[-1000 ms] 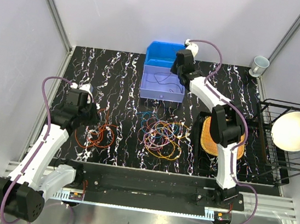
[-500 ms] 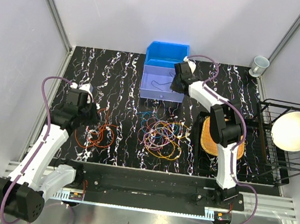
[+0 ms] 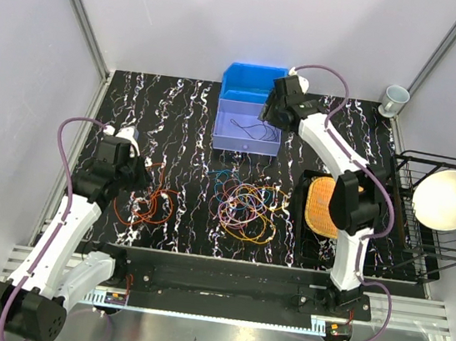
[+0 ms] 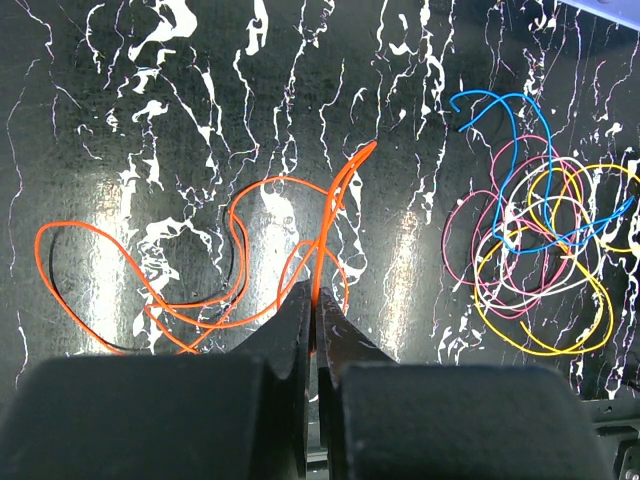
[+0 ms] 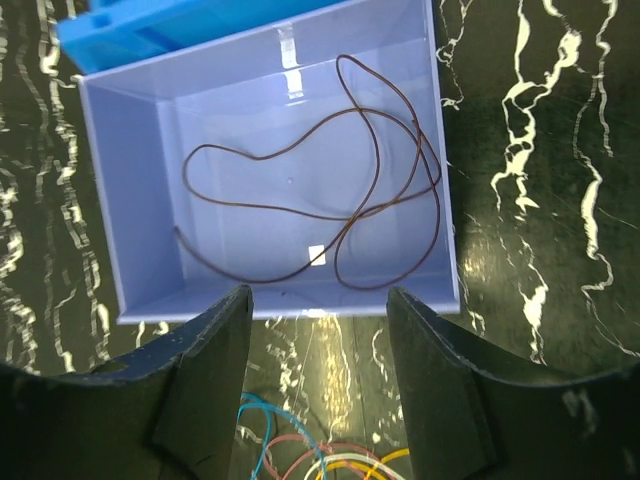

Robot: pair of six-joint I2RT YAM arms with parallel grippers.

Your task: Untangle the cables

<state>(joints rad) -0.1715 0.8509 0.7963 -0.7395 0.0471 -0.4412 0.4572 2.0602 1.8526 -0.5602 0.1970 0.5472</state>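
Two grippers are seen over a black tabletop with white marbling (image 3: 185,114). Nearest, on the left side, the left gripper (image 4: 314,300) is held well above the surface with its fingers pressed together. A thin orange wire (image 4: 325,230) is pinched between the tips. The rest of that wire is spread in loose loops on the table, mostly to the left of the fingers.

Just to the right, near the middle of the table, a tangled heap of thin yellow, pink, purple and blue cables (image 3: 247,207) is left lying flat, apart from the orange loops. Farther right, a round woven orange mat (image 3: 324,207) is partly hidden by the right arm. Beyond it, at the right edge, a white bowl (image 3: 447,199) is held in a black wire dish rack (image 3: 444,249).

Toward the far side, a single thin brown wire (image 5: 350,215) is laid in open curves on the floor of a pale lilac rectangular plastic bin (image 5: 130,200). The right gripper (image 5: 318,305) is poised above the right part of this bin, its fingers spread wide with nothing between them. A bright blue plastic bin (image 3: 253,77) is set directly behind the lilac one, touching it. A pale mug (image 3: 395,97) is placed at the far right corner.
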